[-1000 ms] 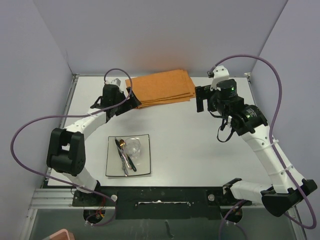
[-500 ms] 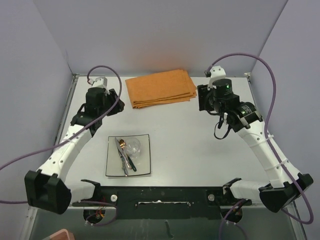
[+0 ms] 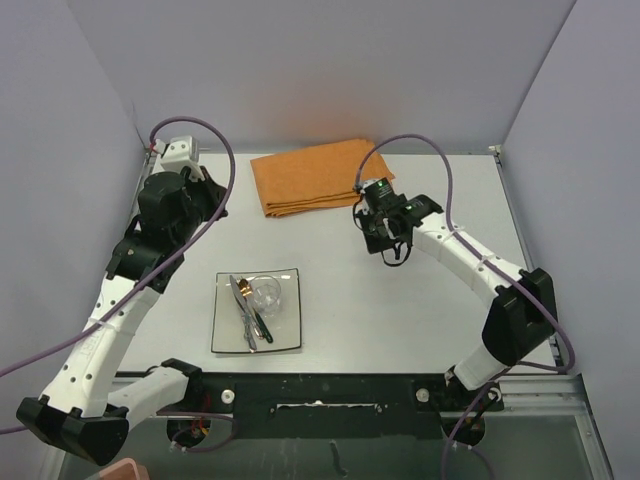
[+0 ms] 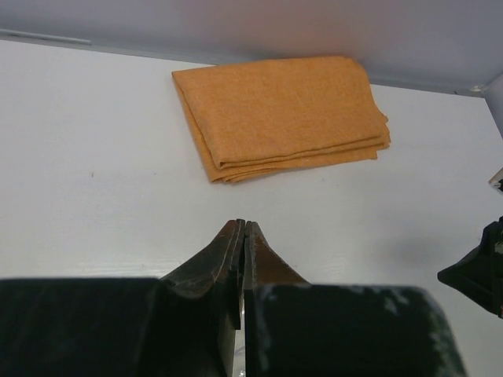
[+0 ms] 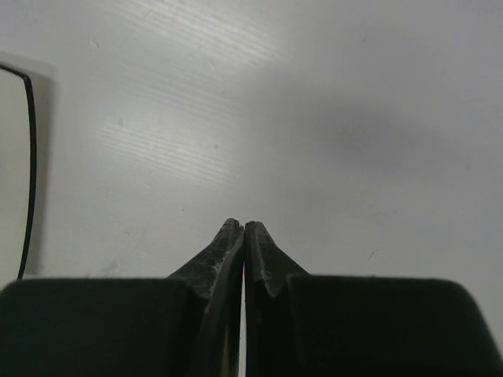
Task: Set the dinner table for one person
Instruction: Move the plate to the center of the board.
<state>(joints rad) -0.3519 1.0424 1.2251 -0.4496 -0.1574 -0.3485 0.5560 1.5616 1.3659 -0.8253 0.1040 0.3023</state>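
The dinner table (image 3: pixel 400 300) is a wide white top. A folded orange cloth (image 3: pixel 320 175) lies at its far middle. Near the front left, a square white plate (image 3: pixel 285 335) carries a clear glass (image 3: pixel 266 292) and cutlery (image 3: pixel 247 310). My left gripper (image 3: pixel 212 200) hovers left of the cloth, shut and empty. In the left wrist view the shut tips (image 4: pixel 244 224) point at the cloth (image 4: pixel 279 114) across bare table (image 4: pixel 94 157). My right gripper (image 3: pixel 380 235) hangs just in front of the cloth's right end, tips (image 5: pixel 243 225) shut on nothing above the table (image 5: pixel 354 118).
Grey walls close the table in at the back and on both sides. The plate's dark rim (image 5: pixel 27 157) shows at the left edge of the right wrist view. Part of the right arm (image 4: pixel 479 271) shows dark at the right of the left wrist view.
Both grippers have gone from open to shut. The left arm has drawn back left from the cloth's corner. The right arm has swung left, from the cloth's right end toward the table's middle.
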